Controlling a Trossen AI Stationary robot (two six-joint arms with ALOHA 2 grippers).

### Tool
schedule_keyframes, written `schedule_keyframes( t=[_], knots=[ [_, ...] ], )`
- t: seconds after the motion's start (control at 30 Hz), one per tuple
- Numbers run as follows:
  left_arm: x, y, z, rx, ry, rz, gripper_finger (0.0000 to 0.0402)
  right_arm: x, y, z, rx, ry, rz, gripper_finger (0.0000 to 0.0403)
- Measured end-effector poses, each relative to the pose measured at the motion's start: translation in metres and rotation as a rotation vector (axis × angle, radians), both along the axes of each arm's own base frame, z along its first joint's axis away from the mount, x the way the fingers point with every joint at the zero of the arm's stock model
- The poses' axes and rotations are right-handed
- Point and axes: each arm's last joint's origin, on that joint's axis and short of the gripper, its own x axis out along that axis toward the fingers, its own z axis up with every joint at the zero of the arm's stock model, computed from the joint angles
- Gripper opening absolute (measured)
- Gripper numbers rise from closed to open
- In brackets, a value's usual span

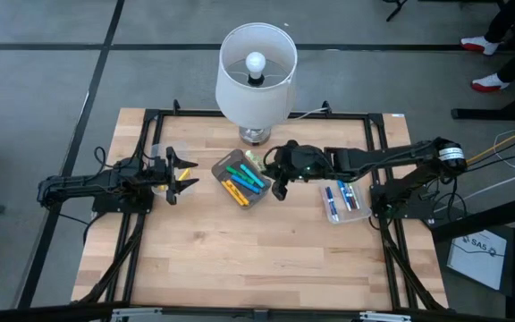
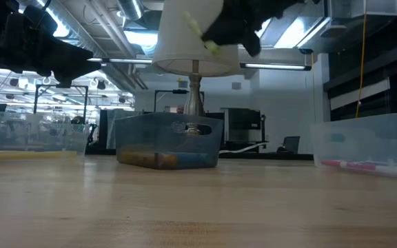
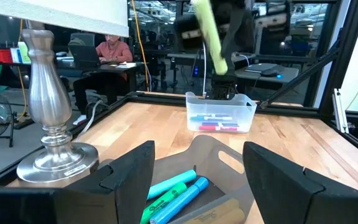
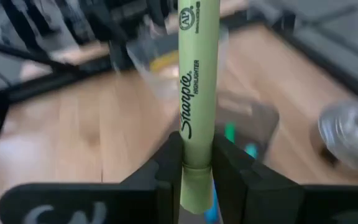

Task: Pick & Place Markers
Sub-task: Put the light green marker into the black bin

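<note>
above the middle bin (image 1: 242, 182), my right gripper (image 4: 197, 163) pinches a yellow-green highlighter (image 4: 196, 93); i'd lower it before releasing, keeping clear of the lamp (image 1: 256, 73), left gripper (image 3: 197, 171) waiting spread.

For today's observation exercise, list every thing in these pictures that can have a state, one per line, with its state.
Left gripper: open, empty, by the left bin.
Right gripper: shut on the yellow-green highlighter, raised above the table.
Middle bin: holds green, blue and orange markers.
Right bin: holds markers lying flat.
Left bin: holds a yellow marker.
Lamp: upright, bulb showing.
</note>
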Motion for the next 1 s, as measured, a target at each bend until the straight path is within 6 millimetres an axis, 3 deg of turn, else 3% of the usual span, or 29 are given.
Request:
schedule_keyframes(
  t=[0.13, 0.27, 0.73, 1.0],
  knots=[
    [0.000, 0.000, 0.000, 0.000, 0.000, 0.000, 0.0239, 0.011, 0.005, 0.003, -0.069, -0.093, -0.011, 0.0065],
    [0.000, 0.000, 0.000, 0.000, 0.000, 0.000, 0.0240, 0.023, 0.010, -0.007, -0.093, -0.110, -0.011, 0.0065],
    [0.000, 0.000, 0.000, 0.000, -0.001, 0.000, 0.0241, 0.061, 0.011, -0.075, -0.079, -0.003, -0.118, 0.0065],
    [0.000, 0.000, 0.000, 0.000, 0.000, 0.000, 0.0240, 0.081, 0.004, -0.080, -0.056, 0.090, -0.153, 0.0065]
  ],
)
